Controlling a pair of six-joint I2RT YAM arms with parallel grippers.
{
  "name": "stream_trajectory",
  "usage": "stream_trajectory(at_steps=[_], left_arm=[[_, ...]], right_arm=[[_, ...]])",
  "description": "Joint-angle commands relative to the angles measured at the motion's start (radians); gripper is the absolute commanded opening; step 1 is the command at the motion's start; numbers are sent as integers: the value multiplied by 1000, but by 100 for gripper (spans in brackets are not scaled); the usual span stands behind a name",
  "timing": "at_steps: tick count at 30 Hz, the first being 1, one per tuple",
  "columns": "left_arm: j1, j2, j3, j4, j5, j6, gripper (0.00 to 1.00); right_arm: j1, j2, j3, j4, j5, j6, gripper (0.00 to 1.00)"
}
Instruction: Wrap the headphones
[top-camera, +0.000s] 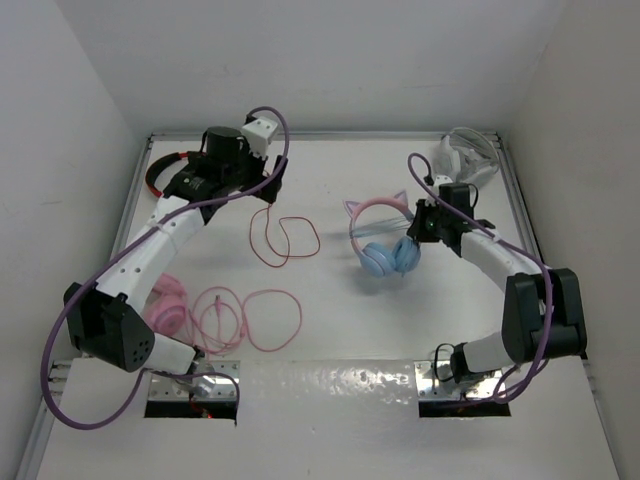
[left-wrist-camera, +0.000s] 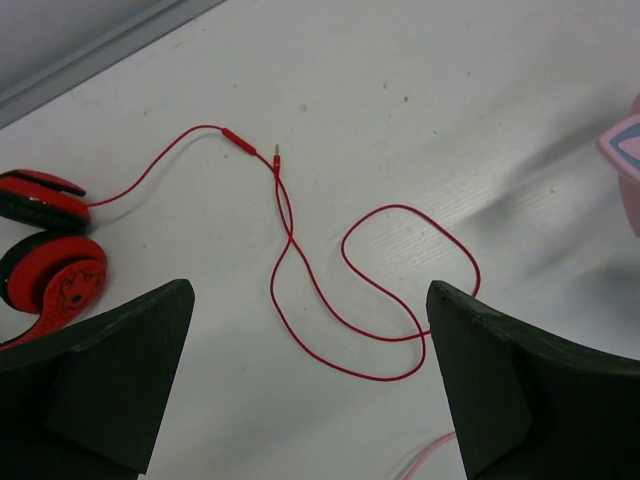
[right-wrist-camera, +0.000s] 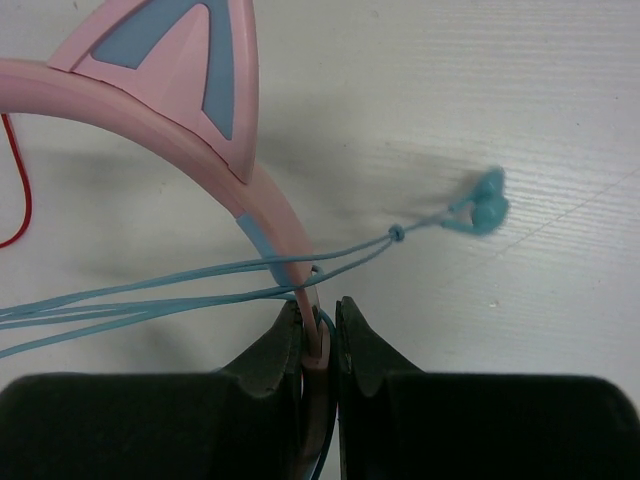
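The headphones hang above mid-table, with light blue ear cups, a pink cat-ear headband and a thin light blue cable looped across the band. My right gripper is shut on the headband's lower end, with cable strands caught beside it; it also shows in the top view. The cable's blue end hangs free to the right. My left gripper is open and empty above the red cable, far left of the headphones.
Red-and-black headphones lie at the back left, their red cable spread toward the middle. All-pink headphones with a long pink cable lie front left. A white object sits at the back right corner.
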Motion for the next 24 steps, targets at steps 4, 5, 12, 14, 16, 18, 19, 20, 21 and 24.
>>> stream_trajectory(at_steps=[4, 5, 12, 14, 16, 18, 19, 20, 21, 24], left_arm=[[-1, -40, -8, 60, 17, -1, 100], [-1, -40, -8, 60, 17, -1, 100], [2, -40, -18, 65, 24, -3, 100], [3, -41, -18, 65, 27, -3, 100], [5, -38, -19, 66, 32, -3, 100], [8, -36, -19, 66, 35, -4, 100], [9, -35, -19, 66, 36, -4, 100], [9, -33, -19, 66, 38, -6, 100], [9, -32, -19, 66, 40, -6, 100], [13, -29, -19, 66, 44, -8, 100]], right_arm=[[-98, -39, -16, 28, -51, 56, 0], [-100, -35, -17, 28, -60, 56, 0], [-206, 17, -14, 21, -106, 51, 0], [-229, 40, -14, 20, -108, 45, 0], [-250, 53, -16, 21, -120, 50, 0], [-260, 71, -25, 31, -118, 53, 0], [-269, 80, -26, 35, -108, 53, 0], [-276, 85, -26, 34, -101, 51, 0], [-283, 88, -25, 34, -100, 51, 0], [-313, 96, -20, 31, -101, 54, 0]])
